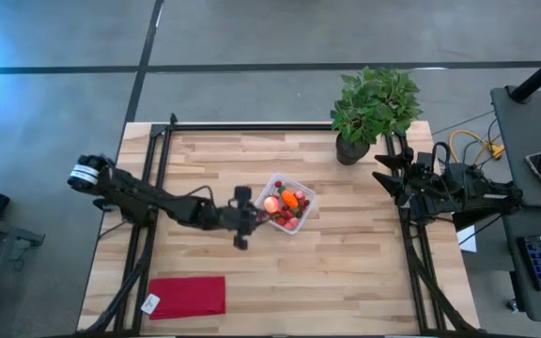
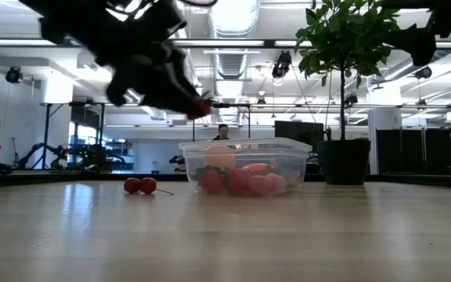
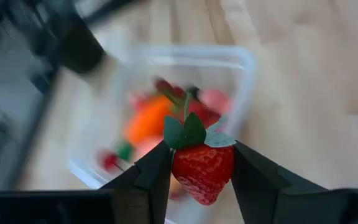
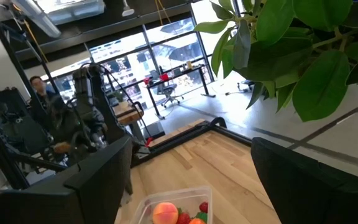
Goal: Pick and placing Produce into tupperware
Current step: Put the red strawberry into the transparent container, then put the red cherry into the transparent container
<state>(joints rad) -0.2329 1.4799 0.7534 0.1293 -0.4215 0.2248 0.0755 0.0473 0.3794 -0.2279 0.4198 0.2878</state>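
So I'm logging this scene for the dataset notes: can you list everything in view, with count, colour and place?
Tupperware: one, clear, table centre.
Round fruit: one, pale orange, inside the tupperware.
Carrot-shaped piece: one, orange, inside the tupperware.
Small red pieces: several, red, inside the tupperware.
Cherries: two, red, on the table beside the tupperware in the low view.
Strawberry: one, red with green leaves, between the left gripper's fingers.
Cloth: one, magenta-red, on the table's near left.
Potted plant: one, green, at the table's far right.
Person: one, in the room behind.
Left gripper: shut on the strawberry, at the tupperware's edge.
Right gripper: open, parked by the plant.
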